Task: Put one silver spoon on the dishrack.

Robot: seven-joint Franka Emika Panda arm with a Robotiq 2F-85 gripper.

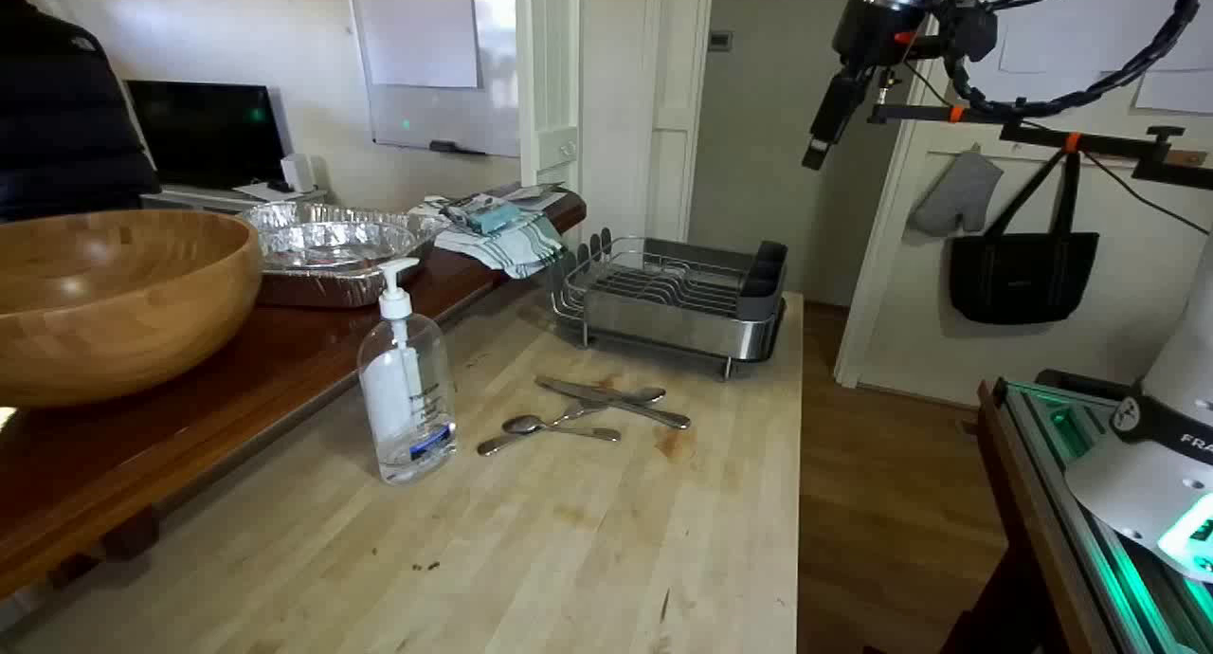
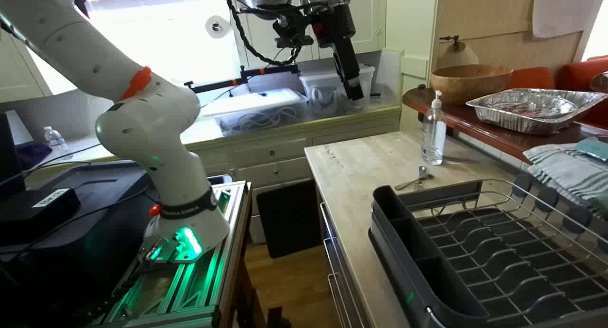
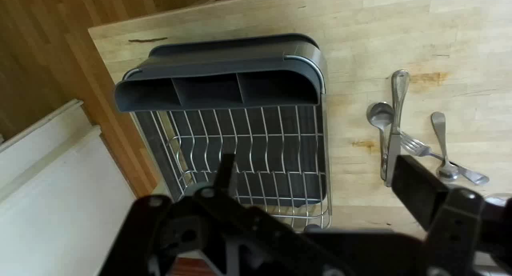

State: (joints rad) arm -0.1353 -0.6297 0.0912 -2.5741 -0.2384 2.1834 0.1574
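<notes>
The dishrack (image 1: 668,330) stands at the far end of the light wooden table in an exterior view. It also shows in an exterior view (image 2: 396,254) and in the wrist view (image 3: 276,155), with an empty black holder along one side. A silver spoon (image 3: 380,115) lies beside the rack, its handle along a knife (image 3: 399,92). A second spoon (image 3: 447,172) lies over a fork's handle (image 3: 470,174). The spoons also show in an exterior view (image 1: 523,425). My gripper (image 3: 314,162) is open and empty, high above the rack and table (image 1: 815,152).
A clear pump bottle (image 1: 407,403) stands near the cutlery. On a higher dark wood table are a large wooden bowl (image 1: 123,303), foil trays (image 1: 327,256) and striped towels (image 1: 512,237). A person in a dark jacket (image 1: 66,114) stands behind. A floor gap separates the robot's stand (image 1: 1080,502) from the table.
</notes>
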